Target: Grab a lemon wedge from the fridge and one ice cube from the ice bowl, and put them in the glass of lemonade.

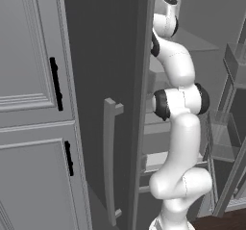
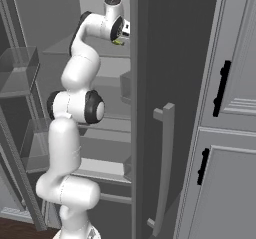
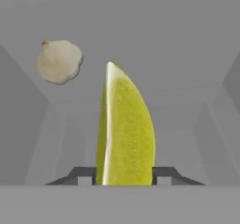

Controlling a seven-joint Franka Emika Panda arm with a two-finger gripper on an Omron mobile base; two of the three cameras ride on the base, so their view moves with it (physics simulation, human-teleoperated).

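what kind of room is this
Most likely a rendered kitchen: an open dark grey fridge with pale shelves, panelled grey cabinets beside it, and a lemon wedge between the gripper fingertips.

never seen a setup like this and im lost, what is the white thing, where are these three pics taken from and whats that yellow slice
The white thing is a jointed robot arm reaching into an open fridge; everything is computer-rendered. Two pictures come from cameras on the robot's base, behind the arm to its left and right. The third looks out from the hand itself, along the gripper, whose two dark fingertips sit against either side of the lemon wedge. The wedge stands between them on a pale shelf. The pale lumpy thing further back looks like a garlic bulb. Whether the grip is already firm, I cannot tell.
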